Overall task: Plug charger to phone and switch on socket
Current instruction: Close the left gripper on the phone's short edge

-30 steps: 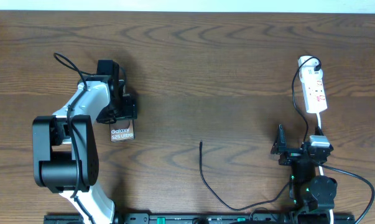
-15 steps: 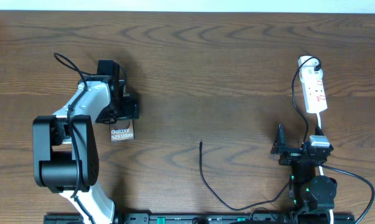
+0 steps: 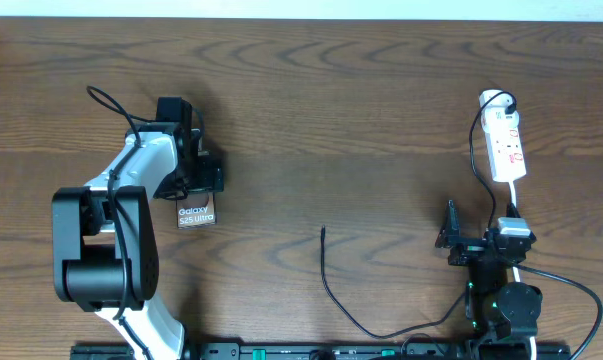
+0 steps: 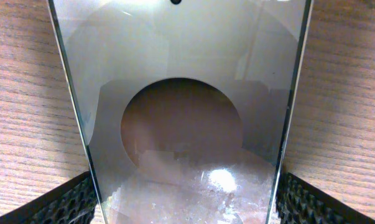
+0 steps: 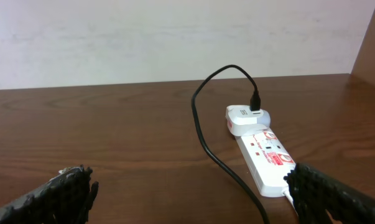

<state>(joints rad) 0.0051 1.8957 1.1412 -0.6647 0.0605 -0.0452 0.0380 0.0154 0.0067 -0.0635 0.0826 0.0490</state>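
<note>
Phone handling looks like the step in hand. In the left wrist view the left gripper [image 4: 187, 200] has its fingers [image 4: 66, 204] spread wide, 1 on each side of the phone [image 4: 181, 93]. The phone fills the gap between them and runs on ahead. Whether the pads press its edges or only flank them, I cannot tell.

The charger [image 3: 324, 258] lies loose on the wooden table [image 3: 381, 110]. Its plug tip [image 3: 323, 232] is well off to the right of the left gripper and apart from the phone, so nothing is plugged in yet. The next move probably calls for a fine pinch on that thin tip, lined up with the phone's port, while the phone is kept from sliding.

Further right, the right gripper [image 5: 190, 182] is fully open and empty. The power strip [image 5: 268, 158] lies ahead of it and slightly right, untouched.

Only the overhead view shows the "Galaxy S25 Ultra" lettering and the free plug tip. Only the left wrist view clearly shows the brownish round patch on the phone. The right wrist and overhead views both show a white adapter [image 5: 246, 118] seated in the strip with the black cable entering it. No view shows the switch position.
</note>
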